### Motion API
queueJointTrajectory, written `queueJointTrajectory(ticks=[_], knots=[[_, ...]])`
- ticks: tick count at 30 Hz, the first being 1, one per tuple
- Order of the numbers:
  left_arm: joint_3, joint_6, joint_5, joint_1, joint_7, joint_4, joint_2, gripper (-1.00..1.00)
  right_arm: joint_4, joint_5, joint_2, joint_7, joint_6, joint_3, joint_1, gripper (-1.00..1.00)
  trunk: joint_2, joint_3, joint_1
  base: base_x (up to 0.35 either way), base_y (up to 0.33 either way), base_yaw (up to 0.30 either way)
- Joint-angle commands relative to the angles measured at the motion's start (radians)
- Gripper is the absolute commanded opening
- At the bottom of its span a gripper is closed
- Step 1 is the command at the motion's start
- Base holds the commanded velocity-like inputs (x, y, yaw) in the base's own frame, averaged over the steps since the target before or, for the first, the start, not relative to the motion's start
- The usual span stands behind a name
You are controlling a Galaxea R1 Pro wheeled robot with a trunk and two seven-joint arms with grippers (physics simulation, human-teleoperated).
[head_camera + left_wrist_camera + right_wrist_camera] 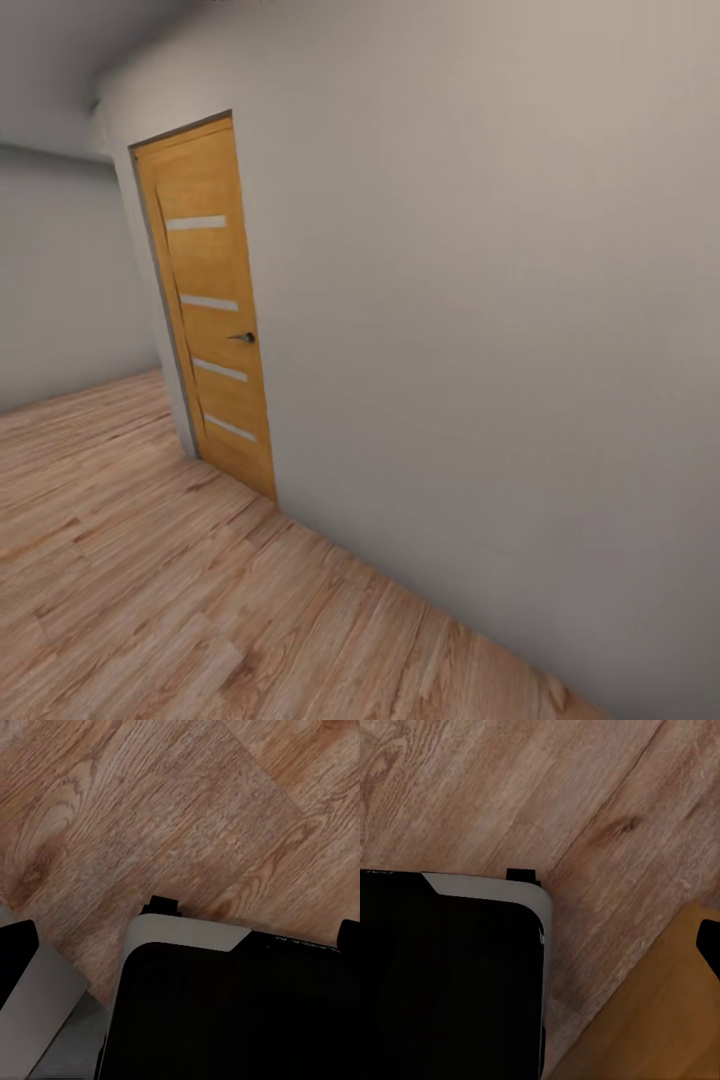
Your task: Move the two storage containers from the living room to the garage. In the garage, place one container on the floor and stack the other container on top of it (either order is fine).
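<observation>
The two storage containers are out of view, and so is the garage. I stand on a light wood-plank floor (150,600) beside a beige wall (480,300). A dark fingertip (349,934) of my left gripper juts in at the edge of the left wrist view, above the planks. In the right wrist view a dark fingertip (709,939) of my right gripper shows the same way. Nothing is seen between the fingers, and I cannot tell how far apart they stand.
A closed honey-coloured door (210,310) with pale glass strips and a small handle (245,337) is set in the wall ahead left. My black and grey base (225,1012) sits low under both arms. An ochre flat surface (660,1020) lies near the right arm.
</observation>
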Motion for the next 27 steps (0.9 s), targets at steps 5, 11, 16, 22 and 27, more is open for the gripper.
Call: queueJointTrajectory(ticks=[5,11,16,22,27], knots=[[0.003,-0.004,0.01,-0.001,0.001,0.001,-0.001,1.0,0.003,-0.01,0.001,0.001,-0.005,0.011,-0.001,1.0,-0.001,-0.002,0.0,0.0,0.0,0.268],[0.002,-0.004,0.05,-0.001,0.001,0.001,-0.001,1.0,0.003,-0.008,0.003,0.0,-0.005,0.018,-0.001,1.0,-0.001,-0.002,0.0,0.0,0.0,0.268],[0.002,-0.004,0.069,-0.001,0.0,0.001,-0.004,1.0,0.003,-0.008,0.004,0.001,-0.005,0.021,-0.001,1.0,-0.001,-0.002,0.0,0.129,-0.004,0.268],[0.002,-0.004,0.07,-0.001,0.0,0.001,-0.004,1.0,0.003,-0.008,0.004,-0.001,-0.007,0.022,-0.001,1.0,-0.001,-0.002,0.0,0.302,-0.074,0.268],[0.002,-0.004,0.071,-0.001,0.0,0.001,-0.002,1.0,0.003,-0.007,0.002,-0.001,-0.008,0.022,-0.001,1.0,-0.001,-0.002,0.0,0.315,-0.092,0.268]])
